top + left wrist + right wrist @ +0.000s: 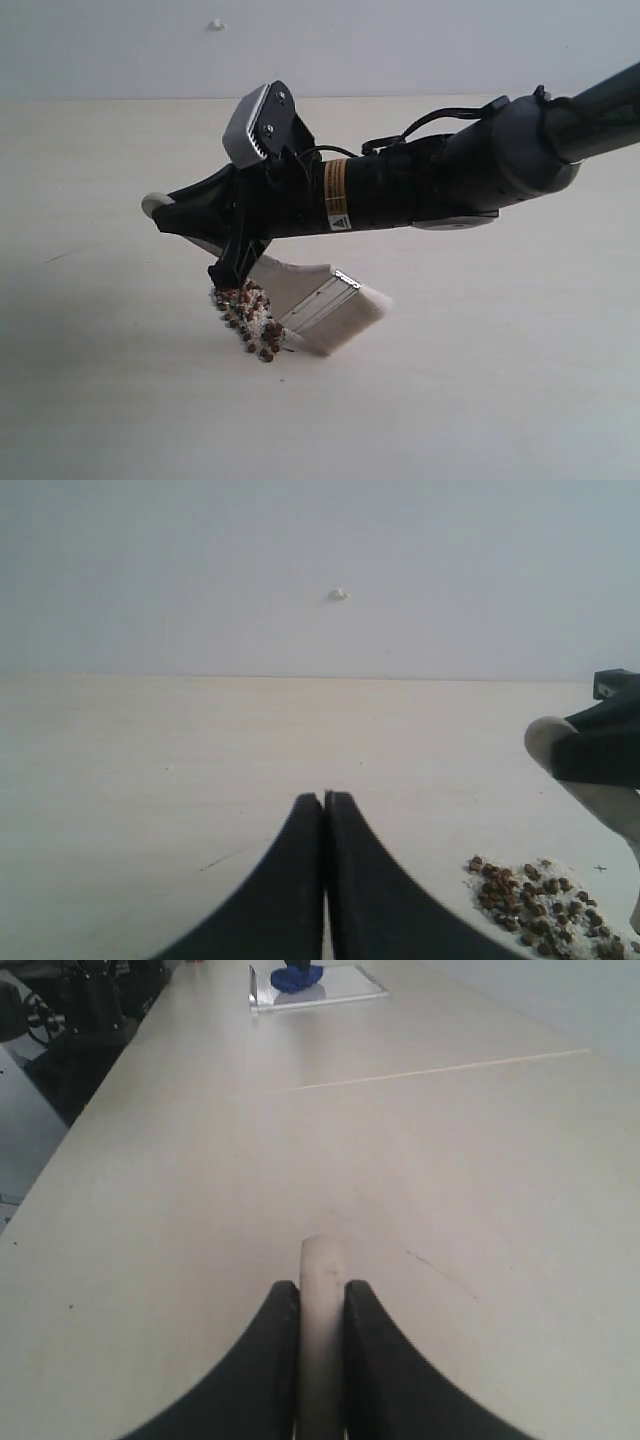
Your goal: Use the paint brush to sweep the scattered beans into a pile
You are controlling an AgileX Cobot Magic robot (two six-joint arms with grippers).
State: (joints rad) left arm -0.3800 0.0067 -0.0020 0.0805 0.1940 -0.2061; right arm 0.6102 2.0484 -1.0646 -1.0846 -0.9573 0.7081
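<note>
Exterior view: label (337, 195) above brush (326, 298) unreadable.

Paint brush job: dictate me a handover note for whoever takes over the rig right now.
Right gripper: shut on the paint brush handle, bristles down by the table.
Left gripper: shut, empty, a little way from the pile.
Beans: gathered in one tight pile right beside the bristles.
Done: the sweeping looks essentially finished.
Left: probably just a check for strays.

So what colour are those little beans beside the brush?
Reddish-brown; the beans show clearest in the left wrist view.
</note>
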